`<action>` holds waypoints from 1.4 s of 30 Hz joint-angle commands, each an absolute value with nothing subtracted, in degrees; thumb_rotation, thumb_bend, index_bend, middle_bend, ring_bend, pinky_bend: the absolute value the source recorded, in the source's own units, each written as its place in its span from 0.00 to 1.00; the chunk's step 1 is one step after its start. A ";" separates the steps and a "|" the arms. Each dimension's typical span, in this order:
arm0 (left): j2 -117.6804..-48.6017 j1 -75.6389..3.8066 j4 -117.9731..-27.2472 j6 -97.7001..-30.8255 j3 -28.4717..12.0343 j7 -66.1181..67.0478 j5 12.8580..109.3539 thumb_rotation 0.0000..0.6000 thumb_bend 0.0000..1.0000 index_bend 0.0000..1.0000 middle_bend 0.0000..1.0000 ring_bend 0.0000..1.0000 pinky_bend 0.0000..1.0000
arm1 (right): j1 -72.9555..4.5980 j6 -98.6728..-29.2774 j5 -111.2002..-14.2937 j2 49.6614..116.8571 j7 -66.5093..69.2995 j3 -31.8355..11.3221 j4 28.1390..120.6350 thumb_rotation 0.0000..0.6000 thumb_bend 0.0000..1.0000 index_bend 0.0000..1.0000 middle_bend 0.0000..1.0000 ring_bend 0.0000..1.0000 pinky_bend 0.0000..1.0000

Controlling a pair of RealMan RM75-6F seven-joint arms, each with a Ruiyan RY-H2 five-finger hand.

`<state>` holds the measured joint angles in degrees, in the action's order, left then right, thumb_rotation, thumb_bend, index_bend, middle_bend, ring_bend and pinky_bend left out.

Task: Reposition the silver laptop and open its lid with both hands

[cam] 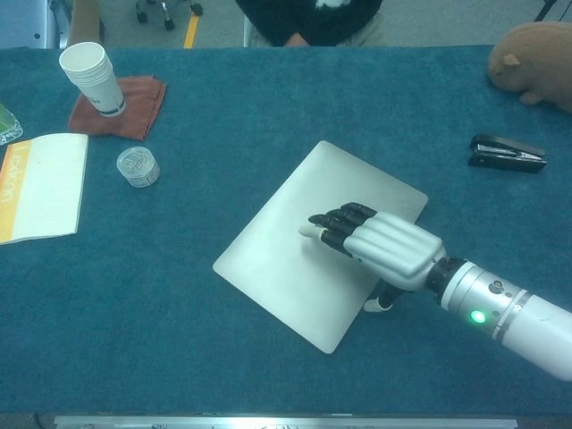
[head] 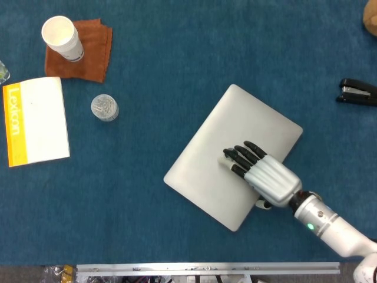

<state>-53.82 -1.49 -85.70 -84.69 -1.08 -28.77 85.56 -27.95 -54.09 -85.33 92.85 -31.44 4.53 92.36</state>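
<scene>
The right hand (head: 263,172) rested flat on the closed silver laptop (head: 218,144), which lay askew near the table's (head: 177,47) front edge, right of centre.

Under our right hand (head: 265,175) part of the silver laptop (head: 206,153) lid is covered, and we cannot see its thumb fully. Far beyond it, the brown plush toy (cam: 534,52) is cropped by the frame edge.
</scene>
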 commanded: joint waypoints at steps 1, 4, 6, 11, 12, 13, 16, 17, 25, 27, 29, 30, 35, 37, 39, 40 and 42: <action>-53.85 -1.45 -85.59 -84.71 -1.08 -28.78 85.56 1.00 0.38 0.13 0.09 0.02 0.07 | -28.51 -53.82 -84.90 93.72 -31.72 3.77 91.76 1.00 0.13 0.00 0.02 0.00 0.06; -53.94 -1.46 -85.43 -84.55 -1.06 -28.89 85.51 1.00 0.38 0.13 0.09 0.02 0.07 | -29.08 -53.42 -83.96 94.95 -31.87 2.73 90.93 1.00 0.13 0.00 0.02 0.00 0.06; -54.00 -1.49 -85.32 -84.45 -1.05 -28.87 85.52 1.00 0.38 0.13 0.09 0.02 0.07 | -29.59 -53.11 -83.28 96.06 -32.14 1.92 90.14 1.00 0.13 0.00 0.02 0.00 0.06; -54.02 -1.54 -85.16 -84.24 -0.99 -28.94 85.58 1.00 0.38 0.13 0.09 0.02 0.07 | -30.94 -52.47 -82.10 98.79 -32.59 0.17 88.26 1.00 0.13 0.00 0.02 0.00 0.06; -54.03 -1.51 -85.09 -84.27 -1.02 -28.94 85.50 1.00 0.38 0.13 0.09 0.02 0.07 | -31.28 -52.36 -81.89 99.40 -32.80 -0.18 87.74 1.00 0.13 0.00 0.02 0.00 0.06; -54.04 -1.49 -85.05 -84.25 -1.02 -28.98 85.45 1.00 0.38 0.13 0.09 0.02 0.07 | -31.52 -52.29 -81.73 99.82 -32.93 -0.43 87.37 1.00 0.13 0.00 0.02 0.00 0.06; -54.04 -1.46 -84.89 -84.22 -1.11 -29.22 85.25 1.00 0.38 0.13 0.09 0.02 0.07 | -32.27 -52.07 -81.00 101.36 -33.04 -1.35 86.20 1.00 0.13 0.00 0.02 0.00 0.06; -54.05 -1.45 -84.86 -84.25 -1.14 -29.26 85.23 1.00 0.38 0.13 0.09 0.02 0.07 | -32.49 -52.11 -80.83 101.85 -33.07 -1.64 85.89 1.00 0.13 0.00 0.02 0.00 0.06; -54.15 -1.38 -84.54 -84.25 -1.14 -29.49 85.25 1.00 0.38 0.13 0.09 0.02 0.07 | -34.69 -51.90 -78.74 106.10 -33.74 -4.29 83.03 1.00 0.13 0.00 0.02 0.00 0.06; -54.11 -1.39 -84.50 -84.19 -1.13 -29.47 85.26 1.00 0.38 0.13 0.09 0.02 0.07 | -35.34 -51.97 -78.33 107.17 -33.88 -5.07 82.38 1.00 0.13 0.00 0.02 0.00 0.06; -54.10 -1.33 -84.53 -84.28 -1.11 -29.43 85.32 1.00 0.38 0.13 0.09 0.02 0.07 | -35.96 -51.99 -77.98 108.05 -34.16 -5.71 81.81 1.00 0.13 0.00 0.02 0.00 0.06; -54.09 -1.33 -84.53 -84.24 -1.09 -29.45 85.30 1.00 0.38 0.13 0.09 0.02 0.07 | -36.37 -52.02 -77.72 108.66 -34.32 -6.15 81.42 1.00 0.13 0.00 0.02 0.00 0.06; -54.19 -1.36 -84.28 -84.04 -1.10 -29.53 85.23 1.00 0.38 0.13 0.09 0.02 0.07 | -37.96 -51.70 -76.14 110.67 -35.24 -7.71 79.82 1.00 0.13 0.00 0.02 0.00 0.06; -54.23 -1.32 -84.16 -83.98 -1.11 -29.62 85.08 1.00 0.38 0.13 0.09 0.02 0.07 | -38.64 -51.59 -75.48 111.40 -35.65 -8.30 79.09 1.00 0.13 0.00 0.02 0.00 0.06; -54.27 -1.31 -84.06 -83.91 -1.11 -29.71 85.03 1.00 0.38 0.13 0.09 0.02 0.07 | -39.23 -51.61 -75.03 112.03 -36.11 -8.79 78.41 1.00 0.13 0.00 0.02 0.00 0.06; -54.28 -1.25 -84.00 -83.96 -1.09 -29.74 85.03 1.00 0.38 0.13 0.09 0.02 0.07 | -39.65 -51.65 -74.75 112.50 -36.43 -9.12 77.87 1.00 0.13 0.00 0.02 0.00 0.06; -54.31 -1.32 -83.87 -83.84 -1.08 -29.83 85.09 1.00 0.38 0.13 0.09 0.02 0.07 | -40.27 -51.63 -74.17 113.25 -36.72 -9.73 77.21 1.00 0.13 0.00 0.02 0.00 0.06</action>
